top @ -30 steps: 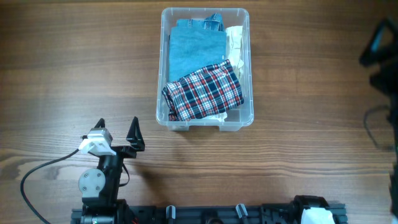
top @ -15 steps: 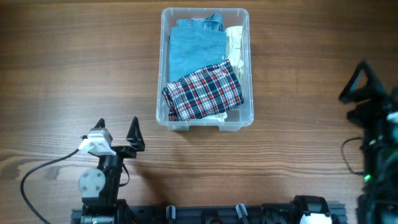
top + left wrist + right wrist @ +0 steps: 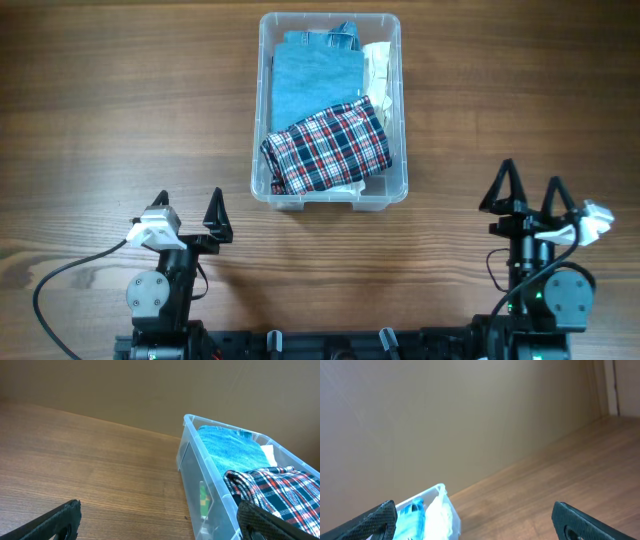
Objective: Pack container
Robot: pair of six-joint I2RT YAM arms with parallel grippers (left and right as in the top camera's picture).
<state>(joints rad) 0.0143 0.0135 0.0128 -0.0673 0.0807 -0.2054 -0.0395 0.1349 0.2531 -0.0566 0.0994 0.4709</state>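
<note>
The clear plastic container (image 3: 262,110) stands at the table's middle back, holding a folded blue garment (image 3: 314,82), a red-blue plaid garment (image 3: 328,146) and a white garment (image 3: 380,68). It also shows in the left wrist view (image 3: 192,467) and the right wrist view (image 3: 442,494). My left gripper (image 3: 188,210) is open and empty near the front left. My right gripper (image 3: 530,190) is open and empty near the front right. Both stand apart from the container.
The wooden table (image 3: 120,110) stretches on both sides of the container. A black cable (image 3: 60,275) loops at the front left by the left arm's base. A tan wall (image 3: 445,415) stands behind the table.
My right arm has swung in from the right edge and down to the front right, its gripper open. The left arm and the container have not moved.
</note>
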